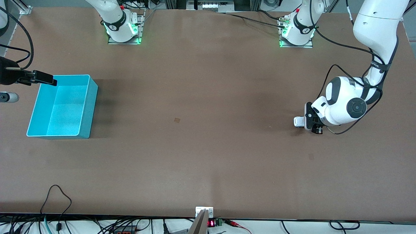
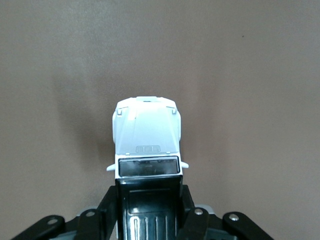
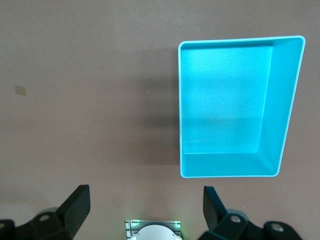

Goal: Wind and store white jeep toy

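The white jeep toy (image 1: 299, 121) (image 2: 147, 134), a small white car with a black roof panel, stands on the table toward the left arm's end. My left gripper (image 1: 308, 123) (image 2: 148, 195) is down on it, its black fingers (image 2: 106, 206) pressed against both sides of the roof section, so it is shut on the toy. Only the toy's front end shows past the hand in the front view. My right gripper (image 1: 48, 79) (image 3: 146, 194) hangs open and holds nothing, up over the turquoise bin's corner at the right arm's end.
The turquoise bin (image 1: 91, 107) (image 3: 281, 100) sits open-topped with nothing in it, toward the right arm's end. A small pale mark (image 1: 177, 120) lies mid-table. Both arm bases (image 1: 123, 27) (image 1: 296, 32) stand along the table's edge farthest from the front camera.
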Controlling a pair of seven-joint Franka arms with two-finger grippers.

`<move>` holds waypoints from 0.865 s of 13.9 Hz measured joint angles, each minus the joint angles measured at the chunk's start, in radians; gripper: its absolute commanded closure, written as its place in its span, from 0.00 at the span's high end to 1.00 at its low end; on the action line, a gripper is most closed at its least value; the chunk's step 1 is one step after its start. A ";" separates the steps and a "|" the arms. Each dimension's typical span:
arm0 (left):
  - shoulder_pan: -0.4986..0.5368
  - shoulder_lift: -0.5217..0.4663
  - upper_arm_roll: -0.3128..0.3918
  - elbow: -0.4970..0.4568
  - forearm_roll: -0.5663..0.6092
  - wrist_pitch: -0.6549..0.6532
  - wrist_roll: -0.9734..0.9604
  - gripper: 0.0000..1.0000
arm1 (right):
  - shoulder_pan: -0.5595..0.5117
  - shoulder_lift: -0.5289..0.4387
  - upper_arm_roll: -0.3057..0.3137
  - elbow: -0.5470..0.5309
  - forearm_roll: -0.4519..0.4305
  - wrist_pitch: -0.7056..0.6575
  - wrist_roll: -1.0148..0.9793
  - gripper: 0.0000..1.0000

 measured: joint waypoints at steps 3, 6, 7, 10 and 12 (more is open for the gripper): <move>0.023 -0.007 0.000 0.000 0.000 0.000 -0.049 0.25 | 0.000 0.000 0.000 0.000 0.000 0.000 0.000 1.00; 0.031 -0.008 0.000 -0.006 0.000 -0.001 -0.091 0.24 | 0.000 0.001 0.000 0.000 0.000 -0.001 0.000 1.00; 0.031 -0.008 0.000 -0.009 0.000 -0.001 -0.096 0.23 | 0.000 0.001 0.000 0.000 0.000 -0.001 0.000 1.00; 0.031 -0.008 -0.002 -0.017 0.000 0.000 -0.112 0.20 | 0.000 0.002 0.000 0.000 0.000 -0.001 0.000 1.00; 0.031 -0.008 -0.002 -0.017 0.000 0.000 -0.120 0.19 | -0.001 0.002 0.000 0.000 0.000 -0.002 0.000 1.00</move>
